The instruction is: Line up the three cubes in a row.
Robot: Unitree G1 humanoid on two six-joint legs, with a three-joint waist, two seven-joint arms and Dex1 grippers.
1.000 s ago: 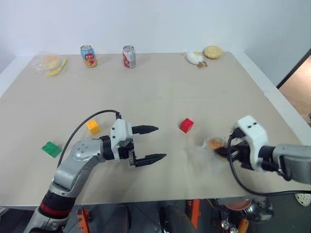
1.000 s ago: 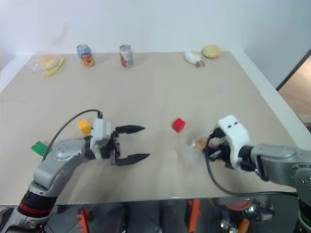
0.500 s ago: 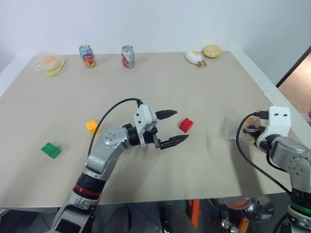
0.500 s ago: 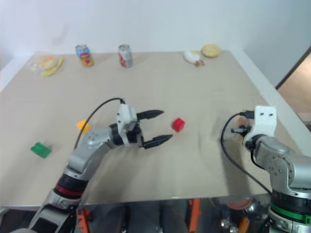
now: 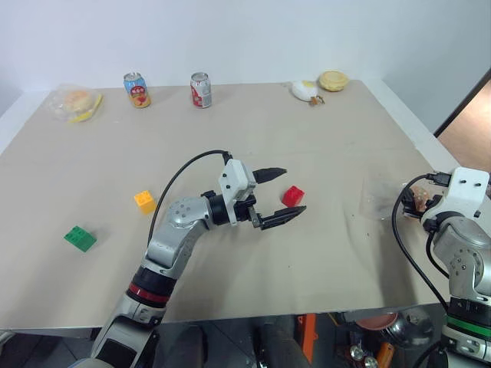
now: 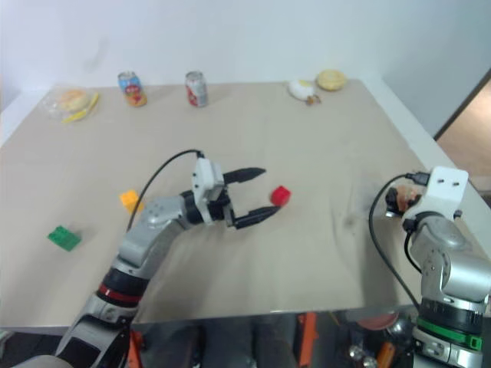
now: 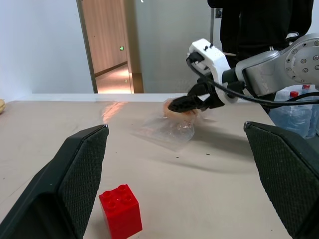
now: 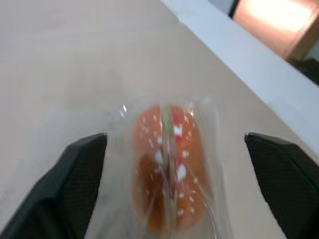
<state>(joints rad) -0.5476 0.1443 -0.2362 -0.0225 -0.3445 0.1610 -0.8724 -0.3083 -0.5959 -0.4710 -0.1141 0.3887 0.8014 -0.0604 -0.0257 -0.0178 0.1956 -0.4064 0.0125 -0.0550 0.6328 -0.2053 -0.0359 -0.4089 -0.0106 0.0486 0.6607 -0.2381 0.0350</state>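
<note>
The red cube (image 5: 292,196) stands on the table (image 5: 253,130) beyond and below the two spread fingers of my open left gripper (image 5: 295,189). In the left wrist view the red cube (image 7: 119,209) sits nearer one finger and touches neither. The yellow cube (image 5: 144,201) lies to the left, behind my left arm. The green cube (image 5: 80,238) lies farther left and nearer the front. My right gripper (image 8: 174,137) is open near the table's right edge. A wrapped bun (image 8: 167,164) lies between its wide-apart fingers.
Two drink cans (image 5: 137,89) (image 5: 200,90) stand at the back. A wrapped bun (image 5: 77,100) lies at the back left; a white item (image 5: 306,91) and another bun (image 5: 334,80) at the back right. A person in dark clothes (image 7: 259,25) stands beyond the right edge.
My left gripper has moved right bringing its open fingers nearer the red cube. My right gripper carried the wrapped bun to the table's right edge and opened.
</note>
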